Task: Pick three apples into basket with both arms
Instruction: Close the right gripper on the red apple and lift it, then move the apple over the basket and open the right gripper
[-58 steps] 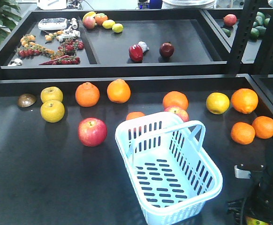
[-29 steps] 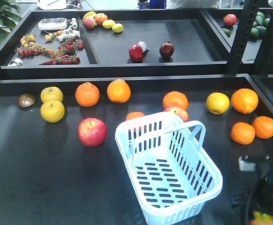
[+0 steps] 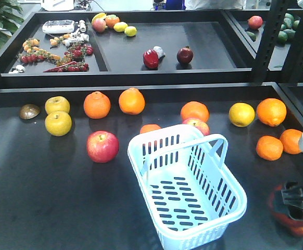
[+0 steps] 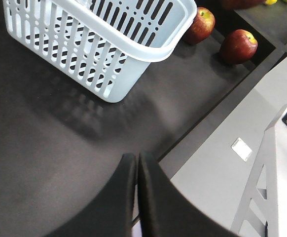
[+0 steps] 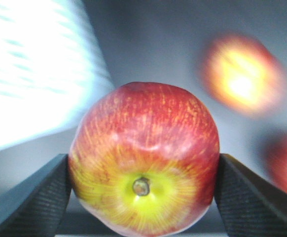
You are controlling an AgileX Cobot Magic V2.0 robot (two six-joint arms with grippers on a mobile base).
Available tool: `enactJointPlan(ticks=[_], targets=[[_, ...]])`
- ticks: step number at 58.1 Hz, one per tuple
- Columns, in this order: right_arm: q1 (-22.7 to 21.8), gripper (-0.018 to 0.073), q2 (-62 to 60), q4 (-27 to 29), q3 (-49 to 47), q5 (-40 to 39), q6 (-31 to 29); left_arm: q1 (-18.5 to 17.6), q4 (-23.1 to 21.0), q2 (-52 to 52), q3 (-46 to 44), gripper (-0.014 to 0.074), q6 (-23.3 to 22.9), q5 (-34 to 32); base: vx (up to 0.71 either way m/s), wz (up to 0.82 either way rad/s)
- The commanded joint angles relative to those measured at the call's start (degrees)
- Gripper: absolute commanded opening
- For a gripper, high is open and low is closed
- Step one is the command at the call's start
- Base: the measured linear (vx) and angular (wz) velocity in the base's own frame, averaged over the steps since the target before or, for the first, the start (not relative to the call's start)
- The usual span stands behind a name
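Right gripper (image 5: 142,193) is clamping an apple (image 5: 143,148) right of the basket (image 3: 203,233), higher than a moment ago. Left gripper (image 4: 137,185) is hovering closed near the edge of the table (image 4: 45,148).

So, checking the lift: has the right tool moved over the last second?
Yes. The right tool, shut on an apple, has come up the front view beside the basket, nearer the orange.
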Motion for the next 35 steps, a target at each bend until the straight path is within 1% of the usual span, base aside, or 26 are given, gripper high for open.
enactJointPlan(ticks=[1,3,10,15,20,26,30,35], targets=[[-0.3,-0.0005,-4.1,11.9,-1.2,-4.7,-8.8,-0.3,-2.1,0.0,-1.4,-0.0006,-0.3,-1.6,0.00,0.00],[-0.3,-0.0005,-4.1,16.8,-1.2,-5.3,-11.8,-0.3,-2.1,0.0,-1.4,-0.0006,-0.3,-1.6,0.00,0.00],[-0.3,-0.0005,-2.4,28.1,-1.2,-6.5,-20.7,-0.3,-2.1,0.0,-1.4,-0.0006,-0.3,-1.6,0.00,0.00],[-0.3,-0.0005,0.1,33.2,-1.2,-7.5,-26.3,-0.3,-2.1,0.0,-1.4,-0.0006,-0.3,-1.6,0.00,0.00],[-0.3,-0.0003,3.2,38.0,-1.2,-8.4,-30.3,-0.3,-2.1,0.0,-1.4,-0.0006,-0.3,-1.6,0.00,0.00],[-0.3,0.0002,7.7,44.1,-1.2,-8.6,-37.4,-0.3,-2.1,0.0,-1.4,-0.0006,-0.3,-1.6,0.00,0.00],[-0.3,0.0013,10.3,47.0,-1.2,-8.6,-41.6,-0.3,-2.1,0.0,-1.4,-0.0006,-0.3,-1.6,0.00,0.00],[-0.3,0.0032,12.8,49.7,-1.2,-8.5,-44.5,-0.3,-2.1,0.0,-1.4,-0.0006,-0.3,-1.6,0.00,0.00]])
